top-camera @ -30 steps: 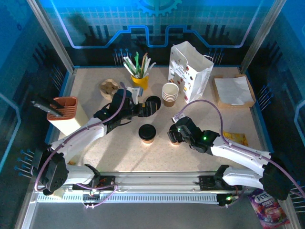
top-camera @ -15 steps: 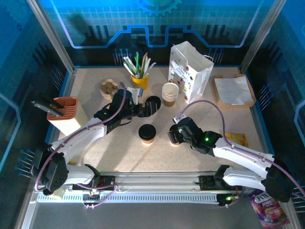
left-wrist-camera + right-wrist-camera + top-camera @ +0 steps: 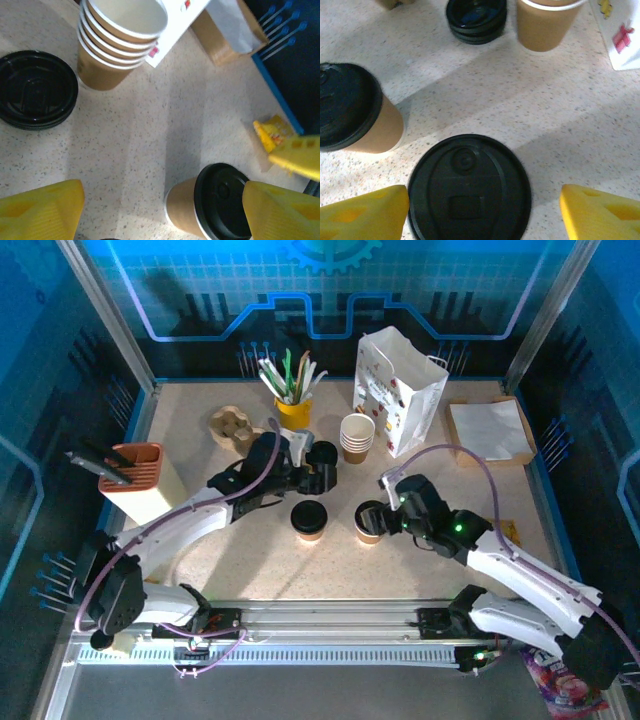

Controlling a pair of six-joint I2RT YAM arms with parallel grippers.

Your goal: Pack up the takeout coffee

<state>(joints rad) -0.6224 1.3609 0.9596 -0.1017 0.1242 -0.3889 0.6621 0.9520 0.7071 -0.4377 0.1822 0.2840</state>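
Observation:
Two takeout coffee cups, brown kraft paper with black lids, stand mid-table: the left cup [image 3: 309, 520] and the right cup [image 3: 368, 524]. My right gripper [image 3: 386, 514] hangs open just above the right cup, whose lid [image 3: 469, 187] lies between the yellow fingertips [image 3: 365, 212] without touching them; the left cup [image 3: 350, 117] stands beside it. My left gripper [image 3: 312, 476] is open beside the stack of black lids [image 3: 323, 454]. In the left wrist view, a lidded cup [image 3: 200, 207] stands low by the right finger [image 3: 285, 210], and nothing is held. The white paper bag [image 3: 400, 390] stands upright behind.
A stack of lidless cups [image 3: 357, 437] stands next to the bag. A yellow cup of utensils [image 3: 292, 408], a cardboard cup carrier, an orange holder [image 3: 135, 475], a napkin box [image 3: 488, 430] and a yellow packet [image 3: 495, 530] ring the work area.
My right gripper has risen a little, still over the right cup. My left gripper has shifted right, toward the stack of lids. The cups have not moved.

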